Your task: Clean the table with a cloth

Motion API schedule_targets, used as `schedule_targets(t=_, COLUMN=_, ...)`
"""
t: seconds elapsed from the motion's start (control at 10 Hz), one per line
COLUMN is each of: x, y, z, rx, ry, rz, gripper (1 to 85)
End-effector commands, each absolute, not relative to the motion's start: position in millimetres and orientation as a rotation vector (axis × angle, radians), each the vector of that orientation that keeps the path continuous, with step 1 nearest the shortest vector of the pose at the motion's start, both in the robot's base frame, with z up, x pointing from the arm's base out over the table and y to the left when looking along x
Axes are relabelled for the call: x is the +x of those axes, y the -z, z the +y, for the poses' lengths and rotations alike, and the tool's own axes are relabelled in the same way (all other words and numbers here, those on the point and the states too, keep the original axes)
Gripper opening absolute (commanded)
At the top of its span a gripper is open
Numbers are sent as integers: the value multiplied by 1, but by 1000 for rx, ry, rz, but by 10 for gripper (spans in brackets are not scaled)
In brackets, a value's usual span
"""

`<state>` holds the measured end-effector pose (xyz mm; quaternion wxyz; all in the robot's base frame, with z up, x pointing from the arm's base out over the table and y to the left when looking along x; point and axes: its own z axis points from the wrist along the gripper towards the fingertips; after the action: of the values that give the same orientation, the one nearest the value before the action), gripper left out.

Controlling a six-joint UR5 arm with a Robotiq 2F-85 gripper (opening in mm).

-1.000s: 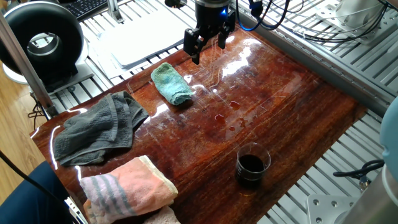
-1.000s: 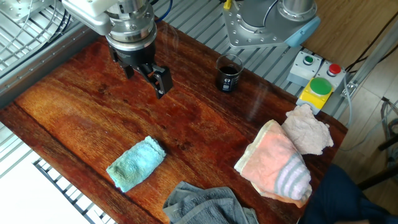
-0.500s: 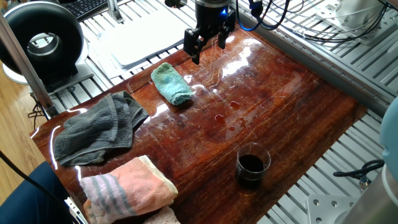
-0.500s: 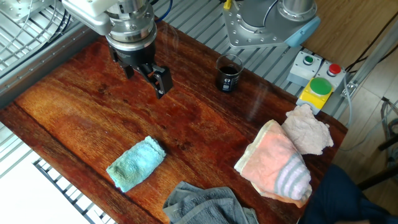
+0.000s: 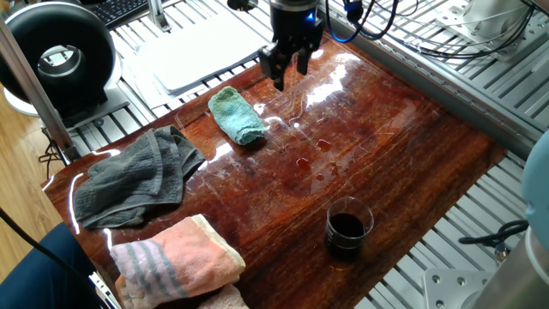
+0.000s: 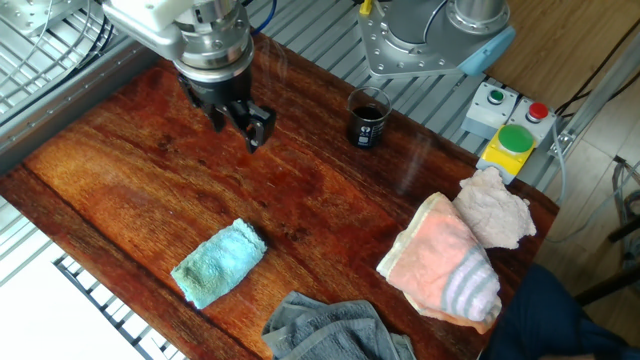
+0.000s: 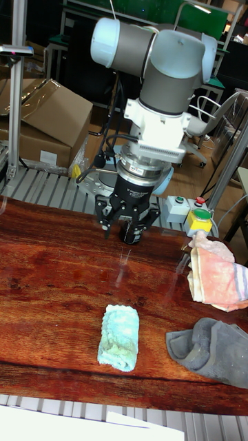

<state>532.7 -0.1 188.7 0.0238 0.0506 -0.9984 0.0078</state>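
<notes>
The teal-green cloth (image 5: pixel 238 116) (image 6: pixel 218 262) (image 7: pixel 118 337) lies folded on the glossy reddish-brown table (image 5: pixel 403 163) (image 6: pixel 120 190) (image 7: pixel 48 275), near the edge beside the white board. My gripper (image 5: pixel 290 70) (image 6: pixel 240 125) (image 7: pixel 120 231) hangs well above the tabletop, apart from the cloth and further in toward the arm's base. It points down and stands open, with nothing between its fingers. Small wet spots (image 5: pixel 302 161) glisten on the wood near the middle.
A dark grey towel (image 5: pixel 133 180) and a pink striped towel (image 5: pixel 176 257) lie at one end of the table. A glass of dark liquid (image 5: pixel 347 230) (image 6: pixel 368 118) stands near the far long edge. A white board (image 5: pixel 197 51) lies beside the table.
The gripper has begun to close, so its fingers are now nearer each other. It has stayed in the same place. The cloth has not moved.
</notes>
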Motion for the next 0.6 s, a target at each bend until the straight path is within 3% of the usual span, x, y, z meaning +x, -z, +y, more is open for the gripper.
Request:
schedule_targets(t=0.0, x=537, y=-185, z=8, rx=239, ry=-11, rz=-3061, gripper=10)
schedule_targets(t=0.4, x=603, y=-157, z=36, rx=239, ry=69, rz=-3083, gripper=33)
schedule_targets(t=0.5, x=617, y=-144, z=37, rx=291, ry=70, rz=-3082, gripper=137)
